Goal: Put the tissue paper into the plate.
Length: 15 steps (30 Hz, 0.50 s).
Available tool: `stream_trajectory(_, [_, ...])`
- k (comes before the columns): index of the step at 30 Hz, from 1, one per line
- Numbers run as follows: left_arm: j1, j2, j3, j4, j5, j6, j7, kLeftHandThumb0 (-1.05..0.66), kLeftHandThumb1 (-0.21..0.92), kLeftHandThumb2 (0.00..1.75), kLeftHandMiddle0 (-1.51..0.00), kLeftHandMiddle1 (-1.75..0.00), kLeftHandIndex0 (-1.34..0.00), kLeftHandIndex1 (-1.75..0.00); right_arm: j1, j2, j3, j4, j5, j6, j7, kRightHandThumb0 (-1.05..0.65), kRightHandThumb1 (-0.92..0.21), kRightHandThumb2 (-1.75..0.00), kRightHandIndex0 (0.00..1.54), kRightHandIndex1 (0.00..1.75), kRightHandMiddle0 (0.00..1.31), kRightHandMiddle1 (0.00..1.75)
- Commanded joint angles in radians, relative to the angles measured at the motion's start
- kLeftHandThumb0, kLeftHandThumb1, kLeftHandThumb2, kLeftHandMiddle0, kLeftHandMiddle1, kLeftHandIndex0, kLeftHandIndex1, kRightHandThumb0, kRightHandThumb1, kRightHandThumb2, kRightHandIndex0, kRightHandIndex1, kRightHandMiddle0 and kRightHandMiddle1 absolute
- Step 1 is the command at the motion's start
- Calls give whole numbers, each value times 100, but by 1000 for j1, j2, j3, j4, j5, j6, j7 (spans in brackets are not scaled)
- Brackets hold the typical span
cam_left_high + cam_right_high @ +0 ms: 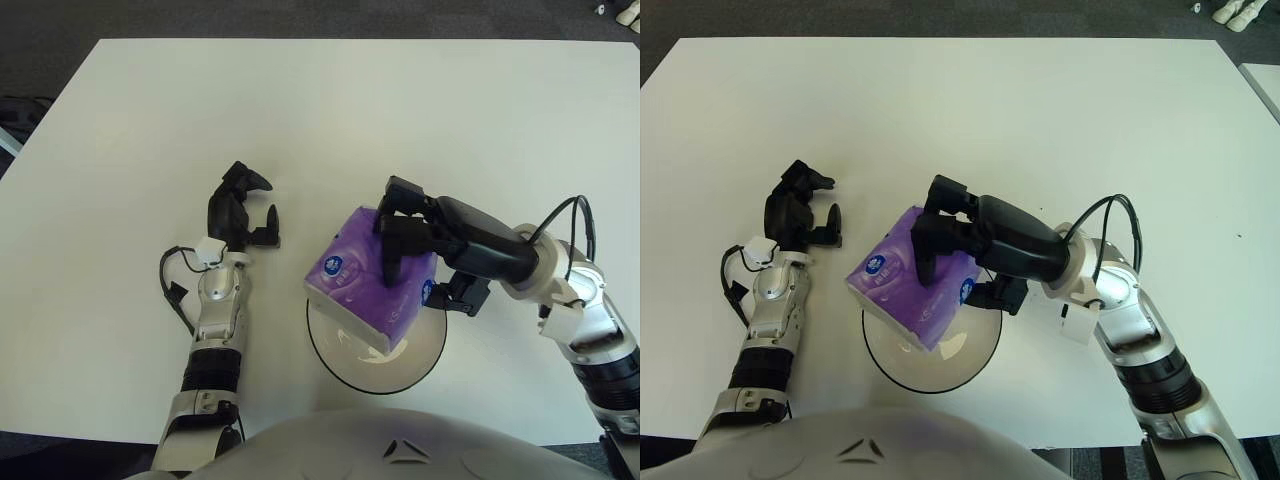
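Observation:
A purple tissue pack (368, 283) with a white end hangs tilted over the white plate (340, 358), which has a dark rim. My right hand (415, 245) is shut on the pack from its right side, fingers over the top face. The pack hides the plate's upper part; I cannot tell whether the two touch. My left hand (240, 207) shows to the left of the pack, well apart from it, fingers curled and holding nothing.
The white table (330, 100) spreads wide behind and to both sides. Its front edge runs close below the plate. Dark floor lies beyond the far edge.

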<state>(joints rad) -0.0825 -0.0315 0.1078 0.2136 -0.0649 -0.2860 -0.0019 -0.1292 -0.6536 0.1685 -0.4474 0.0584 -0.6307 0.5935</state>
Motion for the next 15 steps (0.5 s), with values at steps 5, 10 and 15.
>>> stream_trajectory(5, [68, -3, -5, 23, -4, 64, 0, -1, -7, 175, -90, -175, -68, -170, 22, -50, -26, 1, 35, -49, 64, 0, 4, -171, 89, 174, 68, 167])
stream_trajectory(10, [71, -4, -9, 15, -6, 63, -3, -1, -7, 175, -90, -175, -69, -170, 35, -49, -53, 3, -4, -89, 66, 0, 0, -166, 85, 175, 66, 165])
stream_trajectory(15, [67, 0, -8, 27, -10, 48, -13, -1, -8, 175, -91, -175, -70, -168, 56, -18, -71, -5, -69, -114, 37, 0, -3, -165, 83, 175, 61, 171])
